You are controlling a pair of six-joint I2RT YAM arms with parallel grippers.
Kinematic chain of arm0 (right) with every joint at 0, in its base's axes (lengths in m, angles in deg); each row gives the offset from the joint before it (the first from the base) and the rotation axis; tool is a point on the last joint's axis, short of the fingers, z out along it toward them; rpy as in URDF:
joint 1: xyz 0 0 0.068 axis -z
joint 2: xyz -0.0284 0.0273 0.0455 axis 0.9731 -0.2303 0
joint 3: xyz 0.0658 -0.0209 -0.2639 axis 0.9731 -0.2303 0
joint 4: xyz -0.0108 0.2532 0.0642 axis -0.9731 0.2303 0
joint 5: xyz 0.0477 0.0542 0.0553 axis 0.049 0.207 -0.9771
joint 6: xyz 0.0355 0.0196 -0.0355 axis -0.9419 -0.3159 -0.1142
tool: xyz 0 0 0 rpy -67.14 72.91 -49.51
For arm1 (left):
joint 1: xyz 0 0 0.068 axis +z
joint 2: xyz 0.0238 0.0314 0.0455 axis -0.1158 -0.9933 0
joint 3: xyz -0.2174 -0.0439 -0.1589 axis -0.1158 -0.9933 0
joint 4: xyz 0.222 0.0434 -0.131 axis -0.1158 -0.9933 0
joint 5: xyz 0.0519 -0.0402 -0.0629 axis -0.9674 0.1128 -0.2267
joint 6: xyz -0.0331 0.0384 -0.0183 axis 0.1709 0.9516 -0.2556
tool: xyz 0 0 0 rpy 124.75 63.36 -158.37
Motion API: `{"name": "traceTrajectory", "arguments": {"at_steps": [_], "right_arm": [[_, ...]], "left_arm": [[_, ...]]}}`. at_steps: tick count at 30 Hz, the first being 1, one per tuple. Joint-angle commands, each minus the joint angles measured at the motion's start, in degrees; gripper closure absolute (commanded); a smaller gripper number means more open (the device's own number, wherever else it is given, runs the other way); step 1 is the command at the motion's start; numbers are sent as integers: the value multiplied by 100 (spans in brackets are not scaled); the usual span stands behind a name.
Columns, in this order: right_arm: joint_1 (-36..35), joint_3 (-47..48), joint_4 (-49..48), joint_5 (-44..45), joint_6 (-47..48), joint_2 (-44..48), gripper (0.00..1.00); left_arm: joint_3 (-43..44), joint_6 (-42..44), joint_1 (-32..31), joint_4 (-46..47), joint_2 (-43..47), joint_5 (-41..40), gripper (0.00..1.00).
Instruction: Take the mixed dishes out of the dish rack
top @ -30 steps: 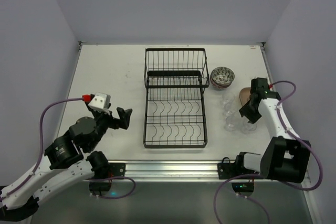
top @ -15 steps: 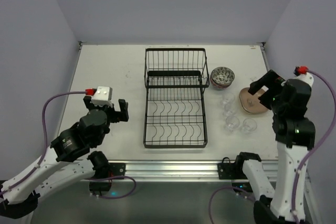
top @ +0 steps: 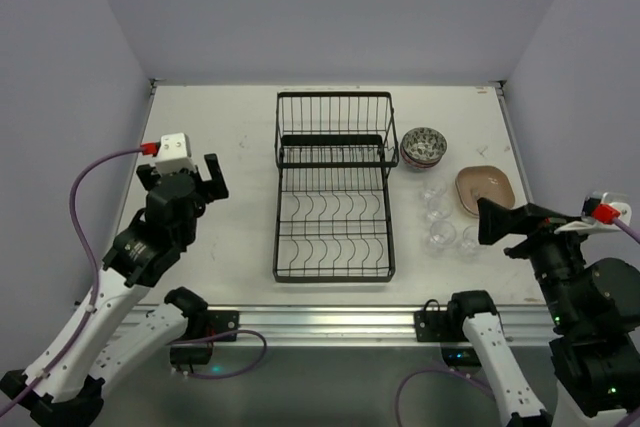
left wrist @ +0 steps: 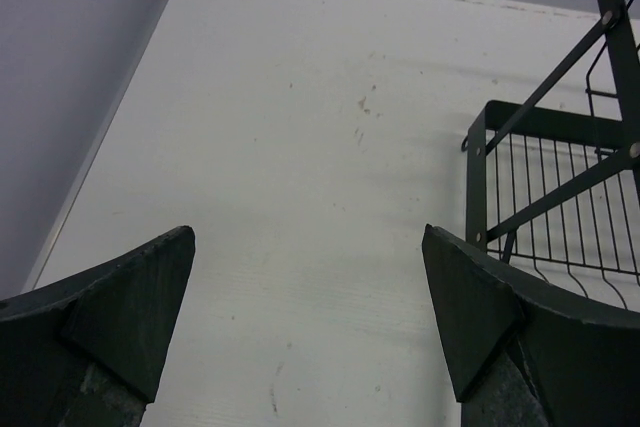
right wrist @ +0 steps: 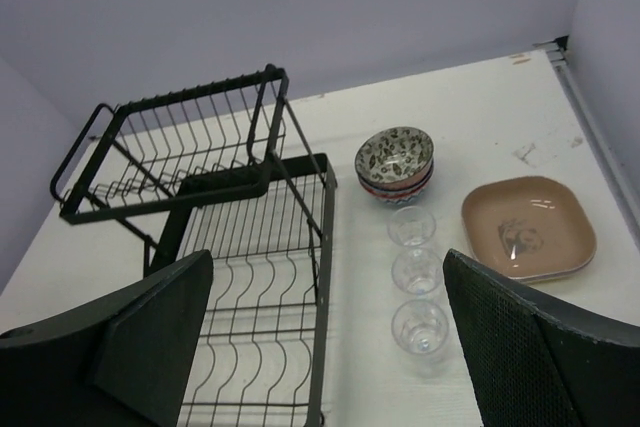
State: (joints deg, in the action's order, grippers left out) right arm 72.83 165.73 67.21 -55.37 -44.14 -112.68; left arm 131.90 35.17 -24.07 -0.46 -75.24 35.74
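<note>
The black wire dish rack stands empty mid-table; it also shows in the right wrist view and at the edge of the left wrist view. To its right are stacked patterned bowls, several clear glass cups and a stack of plates with the tan one on top. My left gripper hangs open over bare table left of the rack. My right gripper is open, raised near the front right, above and in front of the cups.
The white table is walled by lilac panels at the back and both sides. A metal rail with both arm bases runs along the near edge.
My right gripper opened, let go by the cups and pulled up and back toward the near right. My left arm swung back to the left, away from the rack.
</note>
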Motion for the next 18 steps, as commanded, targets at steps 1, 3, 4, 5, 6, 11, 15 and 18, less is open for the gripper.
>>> {"name": "traceTrajectory", "arguments": {"at_steps": [1, 3, 4, 5, 6, 11, 15, 18], "right_arm": [[-448, -171, 297, 73, 191, 157, 1], [-502, -365, 297, 2, 209, 420, 1], [-545, -584, 297, -50, 209, 491, 1], [-581, -682, 297, -103, 218, 561, 1], [-607, -796, 262, -155, 244, 692, 1], [-704, -1061, 235, 185, 297, 896, 1], [-801, -982, 209, 625, 420, 966, 1], [-1011, -938, 235, 1266, 604, 1063, 1]], "left_arm": [[490, -46, 57, 66, 202, 29, 0], [535, -11, 49, -145, 212, -41, 0], [552, 32, 49, -233, 203, -59, 0], [570, 59, 57, -425, 211, -129, 0], [588, 111, 49, -523, 220, -173, 0], [623, 217, 57, -743, 607, -139, 0], [684, 322, 49, -761, 756, -7, 0], [667, 376, 49, -717, 809, -24, 0]]}}
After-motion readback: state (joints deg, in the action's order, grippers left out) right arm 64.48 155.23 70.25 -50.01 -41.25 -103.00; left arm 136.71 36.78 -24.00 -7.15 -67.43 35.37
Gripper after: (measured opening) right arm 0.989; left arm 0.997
